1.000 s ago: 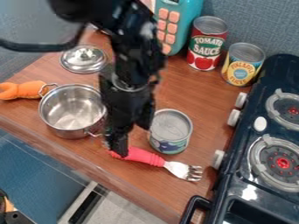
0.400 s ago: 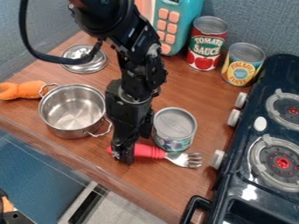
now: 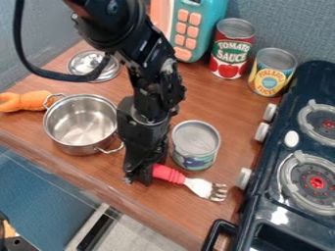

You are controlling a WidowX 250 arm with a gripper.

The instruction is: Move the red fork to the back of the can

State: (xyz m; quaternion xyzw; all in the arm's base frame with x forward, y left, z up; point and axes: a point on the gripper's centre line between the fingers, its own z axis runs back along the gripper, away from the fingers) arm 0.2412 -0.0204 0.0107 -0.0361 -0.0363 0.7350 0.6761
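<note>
Red-handled metal fork [image 3: 188, 182] lies on the brown wooden counter [image 3: 157, 215], on the near side of the round, silver-topped can with a blue-green label [image 3: 196, 145], tines to the right. The black claw [image 3: 138, 176] is at its handle's left end; whether it is spread or pinching the handle, I cannot tell. Left of the claw sits a shiny two-handled metal pot [image 3: 82, 125]; at right is a dark toy stove [image 3: 263, 196]

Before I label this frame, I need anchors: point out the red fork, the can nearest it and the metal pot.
Red fork [image 3: 194, 185]: camera view, on its metal neck.
Can nearest the fork [image 3: 196, 141]: camera view, on its top.
Metal pot [image 3: 80, 127]: camera view, on its inside bottom.
</note>
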